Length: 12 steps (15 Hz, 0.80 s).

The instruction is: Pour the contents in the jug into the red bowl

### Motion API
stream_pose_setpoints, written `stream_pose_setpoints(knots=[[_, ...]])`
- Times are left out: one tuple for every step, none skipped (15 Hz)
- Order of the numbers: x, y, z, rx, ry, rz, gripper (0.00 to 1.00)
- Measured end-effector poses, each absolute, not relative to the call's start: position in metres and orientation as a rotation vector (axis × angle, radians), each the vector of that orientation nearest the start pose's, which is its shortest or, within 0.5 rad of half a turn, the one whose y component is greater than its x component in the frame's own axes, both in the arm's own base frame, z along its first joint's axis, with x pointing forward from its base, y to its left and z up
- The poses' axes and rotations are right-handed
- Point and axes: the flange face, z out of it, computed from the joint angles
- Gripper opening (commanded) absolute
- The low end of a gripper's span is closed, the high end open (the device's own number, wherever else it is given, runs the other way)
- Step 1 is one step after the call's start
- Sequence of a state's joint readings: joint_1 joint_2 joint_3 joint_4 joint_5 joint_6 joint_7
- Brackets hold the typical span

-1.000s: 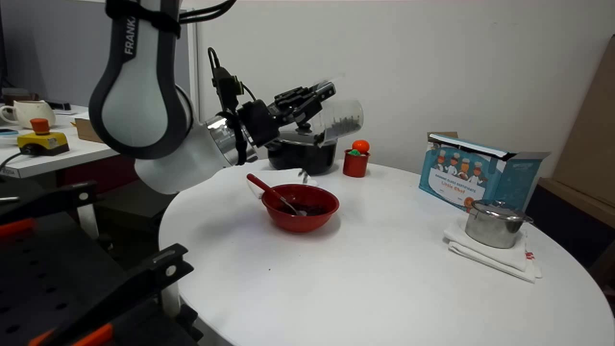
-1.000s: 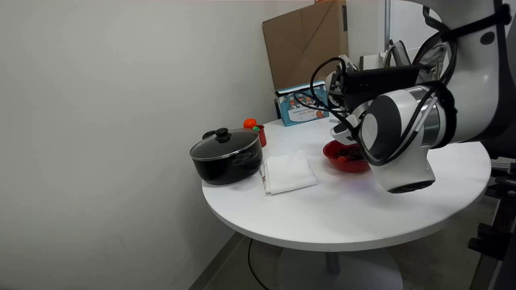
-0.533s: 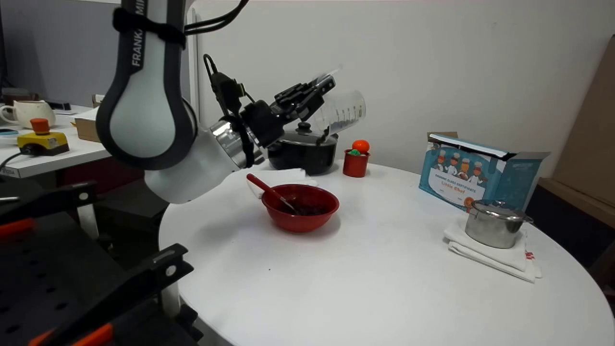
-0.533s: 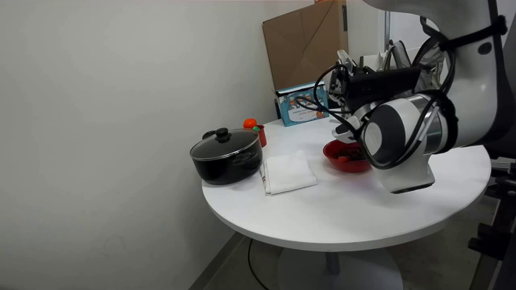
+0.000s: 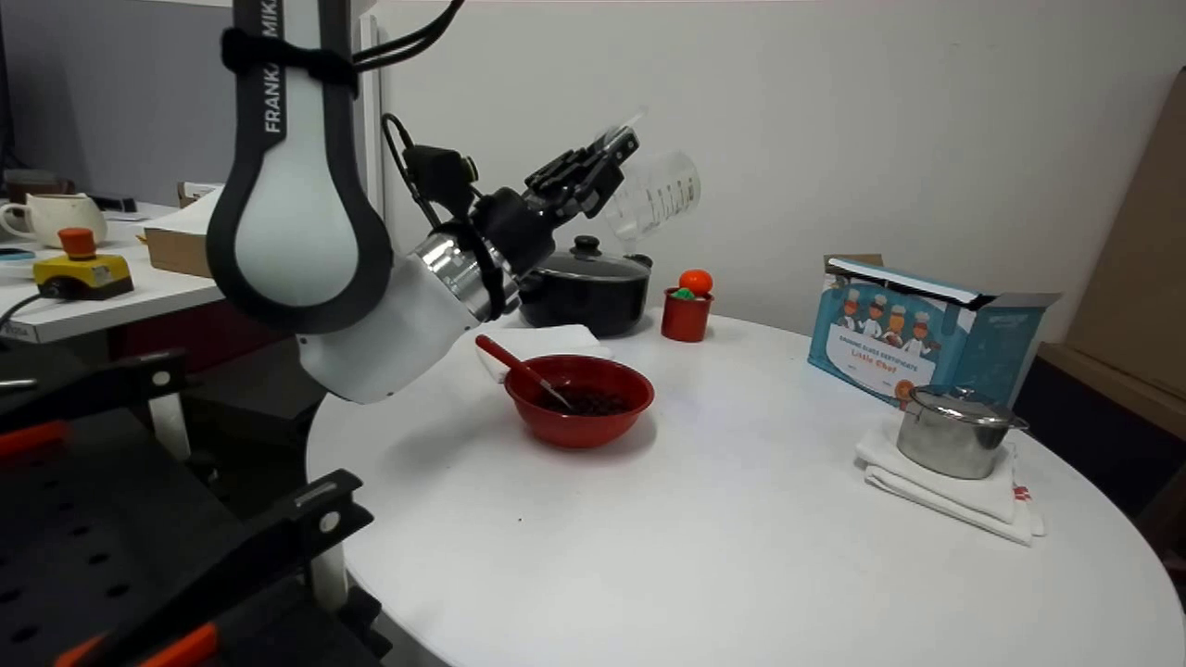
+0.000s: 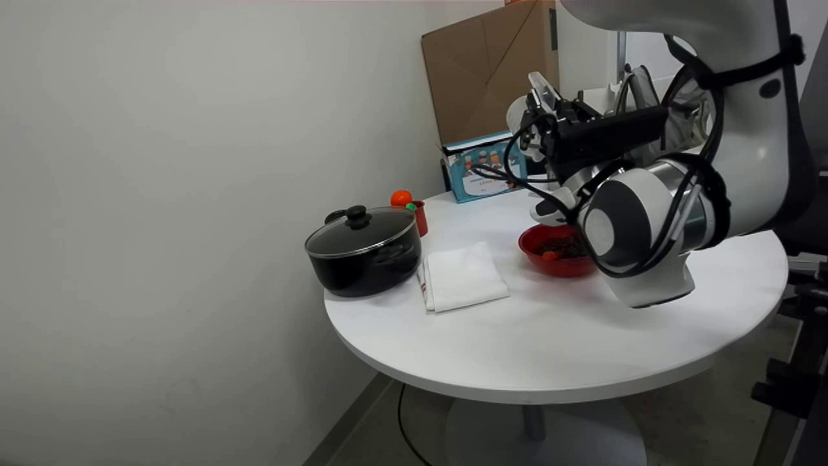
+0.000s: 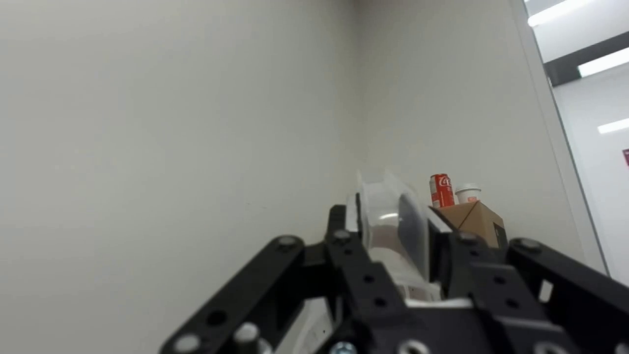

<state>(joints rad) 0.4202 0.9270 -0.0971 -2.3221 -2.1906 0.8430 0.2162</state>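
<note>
The jug (image 5: 660,195) is clear plastic, the red bowl (image 5: 579,432) glossy (steel pot (image 5: 947,447), too).

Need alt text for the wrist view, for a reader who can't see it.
A black two-finger gripper clasps a clear plastic jug, only partly visible, before pale walls. Beyond, a red cylindrical can and a white lidded cup stand on a brown cardboard box.

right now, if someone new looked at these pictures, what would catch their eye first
Probably the clear jug, tipped in mid-air in the gripper. Lower down, on the white table, the glossy red bowl stands out, with dark contents and a red-handled spoon in it. Next might come the bright blue box, standing behind the small steel pot in an exterior view.
</note>
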Motion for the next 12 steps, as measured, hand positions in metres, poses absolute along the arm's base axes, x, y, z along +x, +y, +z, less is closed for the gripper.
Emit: stream_pose_setpoints(knots=[[0.442,0.026,0.072,0.219,0.829,-0.412,0.13],[0.441,0.027,0.070,0.222,0.835,-0.419,0.13],[0.439,0.028,0.067,0.235,0.849,-0.437,0.13],[0.436,0.028,0.062,0.256,0.875,-0.467,0.13],[0.434,0.029,0.057,0.280,0.906,-0.498,0.13],[0.433,0.029,0.053,0.308,0.939,-0.528,0.13],[0.434,0.029,0.049,0.339,0.973,-0.556,0.13],[0.434,0.027,0.047,0.368,1.007,-0.583,0.13],[0.435,0.026,0.044,0.399,1.044,-0.609,0.13],[0.435,0.024,0.042,0.428,1.079,-0.633,0.12],[0.436,0.022,0.041,0.459,1.114,-0.659,0.13],[0.436,0.020,0.041,0.490,1.149,-0.686,0.13]])
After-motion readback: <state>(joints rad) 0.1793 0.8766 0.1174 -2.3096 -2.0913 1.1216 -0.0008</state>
